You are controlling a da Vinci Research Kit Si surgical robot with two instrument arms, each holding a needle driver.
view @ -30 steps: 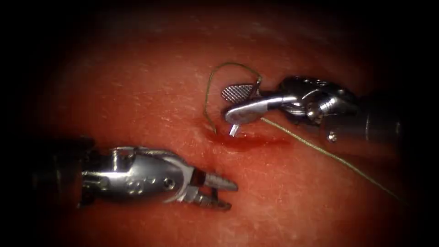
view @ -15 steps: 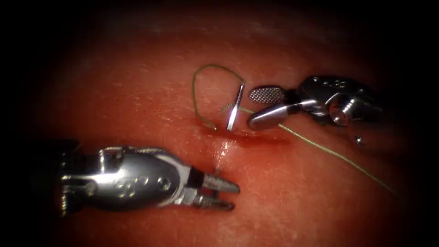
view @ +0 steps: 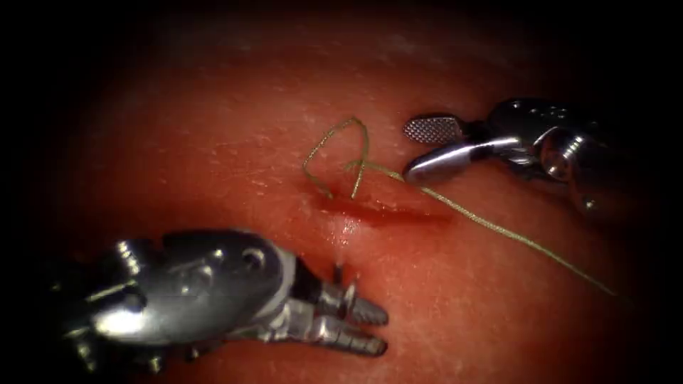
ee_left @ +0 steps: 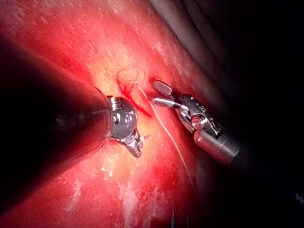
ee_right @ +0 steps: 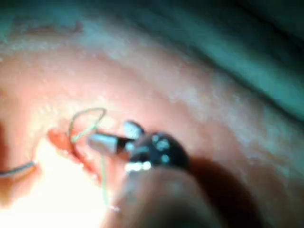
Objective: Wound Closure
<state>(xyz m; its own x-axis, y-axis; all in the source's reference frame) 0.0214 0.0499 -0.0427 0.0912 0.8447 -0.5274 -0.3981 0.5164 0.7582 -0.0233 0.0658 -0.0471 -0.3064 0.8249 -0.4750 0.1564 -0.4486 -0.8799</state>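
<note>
The cut (view: 388,213) is a short dark red slit across the tissue (view: 213,142). My right tool (view: 410,151) hangs just past the cut's right half, jaws open and holding nothing. The thread (view: 498,227) loops over the cut's left end (view: 334,139) and trails off to the lower right. My left tool (view: 383,329) lies low on the left, jaws gripping the needle's front end below the cut. A short dark part of the needle sticks out of the tissue just above those jaws. The rest of the needle is hidden. The left wrist view shows the right tool (ee_left: 159,92) and the thread (ee_left: 166,133).
Red fluid (view: 420,217) fills the slit, and a wet shine (view: 346,229) lies just below it. In the right wrist view the thread loop (ee_right: 85,118) lies in front of the right tool (ee_right: 111,135). The left tool's shaft (ee_left: 47,142) crosses the tissue in the left wrist view.
The right tool let go of the needle at the cut and drew back up and to the right. The needle's bright shaft has gone from sight. The left tool rolled and shifted lower right.
</note>
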